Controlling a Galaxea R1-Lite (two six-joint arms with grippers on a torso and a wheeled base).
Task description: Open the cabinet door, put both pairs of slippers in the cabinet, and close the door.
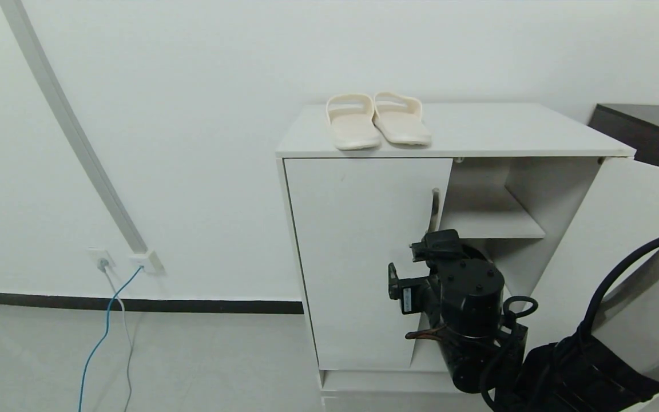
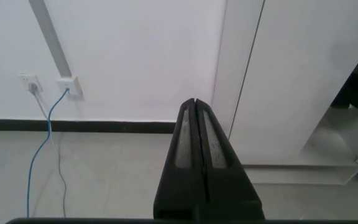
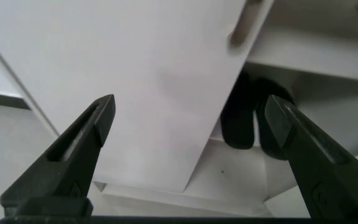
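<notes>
Your right gripper (image 3: 190, 102) hangs at the cabinet (image 1: 455, 131) opening, just beside the handle (image 1: 434, 209) of the closed left door (image 1: 364, 257), and its jaws are spread wide with nothing between them. The right door (image 1: 610, 229) stands swung open. You have a dark pair of slippers (image 3: 257, 118) inside, under the shelf (image 1: 492, 220). The cream pair (image 1: 378, 120) sits side by side on top of the cabinet. Your left gripper (image 2: 194, 106) is up in the air, its jaws pressed together and empty.

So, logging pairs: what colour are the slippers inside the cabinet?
Black slippers, clearest in the right wrist view.
</notes>
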